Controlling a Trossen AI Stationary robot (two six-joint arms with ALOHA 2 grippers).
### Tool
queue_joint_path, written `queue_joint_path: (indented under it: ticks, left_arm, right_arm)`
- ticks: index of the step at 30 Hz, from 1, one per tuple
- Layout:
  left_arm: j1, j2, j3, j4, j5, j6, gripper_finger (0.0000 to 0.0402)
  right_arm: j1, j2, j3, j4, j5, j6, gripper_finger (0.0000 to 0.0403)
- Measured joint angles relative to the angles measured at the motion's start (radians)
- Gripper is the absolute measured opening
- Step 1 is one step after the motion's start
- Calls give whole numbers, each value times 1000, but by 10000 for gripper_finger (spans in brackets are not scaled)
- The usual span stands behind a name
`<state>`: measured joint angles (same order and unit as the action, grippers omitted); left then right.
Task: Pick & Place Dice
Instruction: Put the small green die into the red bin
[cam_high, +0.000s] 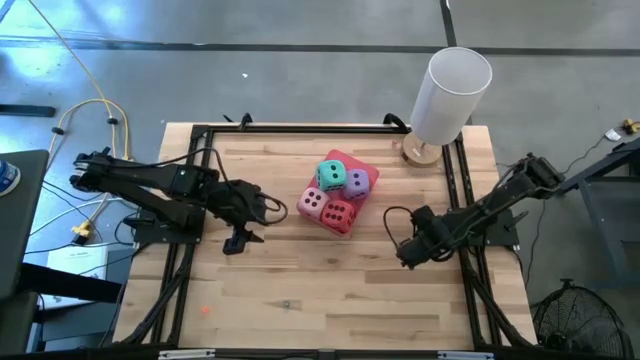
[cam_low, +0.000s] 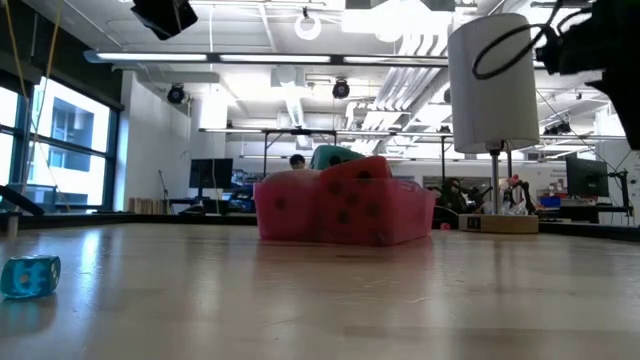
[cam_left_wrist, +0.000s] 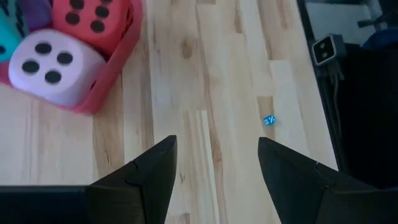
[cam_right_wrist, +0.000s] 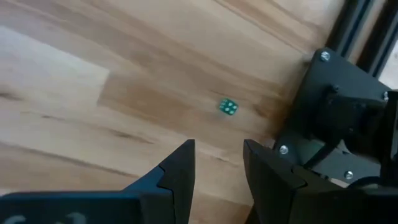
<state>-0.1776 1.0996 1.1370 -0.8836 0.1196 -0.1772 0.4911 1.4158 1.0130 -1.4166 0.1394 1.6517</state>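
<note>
Four soft dice sit together in the flat pink tray (cam_high: 371, 176) at the table's middle: teal (cam_high: 330, 175), purple (cam_high: 356, 183), pale pink (cam_high: 312, 203) and red (cam_high: 339, 214). In the left wrist view the pale pink die (cam_left_wrist: 53, 65) and the red die (cam_left_wrist: 90, 15) show inside the tray's wall. My left gripper (cam_high: 256, 220) hangs left of the tray, open and empty (cam_left_wrist: 216, 168). My right gripper (cam_high: 405, 252) hovers right of the tray near the table's right rail, pointing steeply down. Its fingers stand a little apart with nothing between them (cam_right_wrist: 219, 165).
A white cylinder lamp (cam_high: 450, 95) on a wooden base stands at the far right corner. A tiny blue die (cam_left_wrist: 268, 120) lies on the bare wood toward the near edge. A tiny green die (cam_right_wrist: 228, 107) lies below the right gripper. A black frame (cam_high: 462, 190) borders the table.
</note>
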Motion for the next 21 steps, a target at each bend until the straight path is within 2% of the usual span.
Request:
queue_joint_path:
  ticks: [7,11,18,21]
  left_arm:
    - [-5,11,-5,22,-1,54,218]
    - [-4,11,-5,27,-1,68,218]
    - [-4,11,-5,28,-1,100,218]
    - [-2,11,-5,30,-1,99,218]
  right_arm:
    - [0,0,-27,24,42,21,126]
    - [0,0,-27,52,-38,44,126]
    - [2,0,-27,30,44,3,126]
    - [2,0,-27,20,18,3,126]
